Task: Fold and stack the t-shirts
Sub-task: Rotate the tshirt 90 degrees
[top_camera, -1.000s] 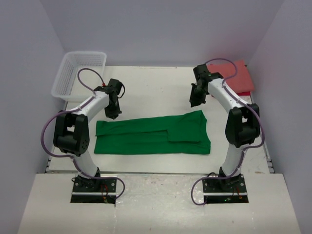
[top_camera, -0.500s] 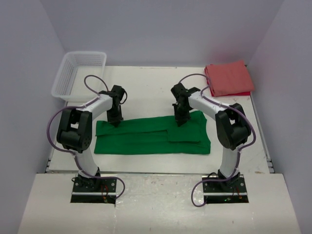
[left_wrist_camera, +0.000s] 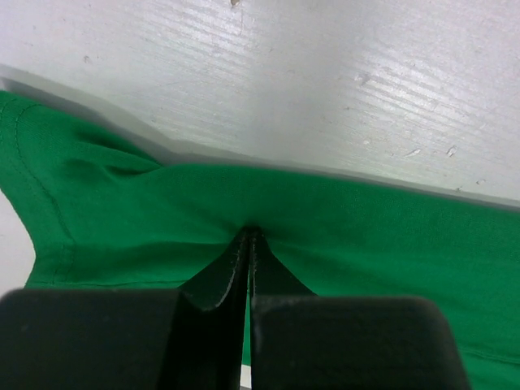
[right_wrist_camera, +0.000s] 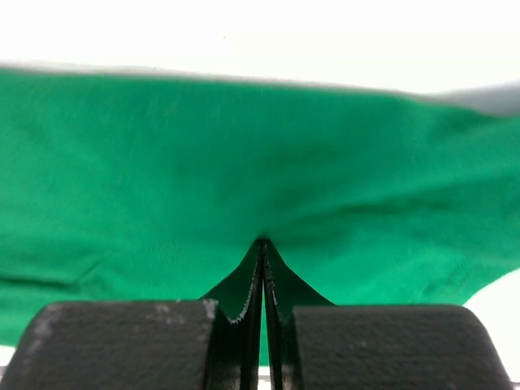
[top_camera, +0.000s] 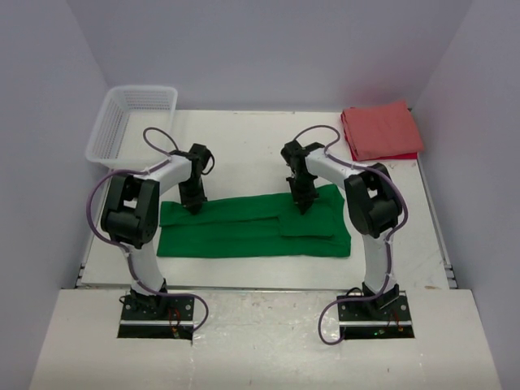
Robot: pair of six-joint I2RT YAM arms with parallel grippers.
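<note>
White mesh basket [top_camera: 110,130] at table [top_camera: 244,150] far-left corner, apparently overhanging edge, against left wall.

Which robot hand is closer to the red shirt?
Right. The right gripper presses on the green t-shirt near its far edge, on the side nearer the red t-shirt. The left gripper presses on it near that edge toward the opposite end, much farther away.

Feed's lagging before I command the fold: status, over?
Left gripper, right gripper shut, tips on green t-shirt near far edge. Red t-shirt folded, far right corner. Nothing in the way.

Pale lavender walls [top_camera: 268,49] on 3 sides; white table [top_camera: 244,154]; even light.
</note>
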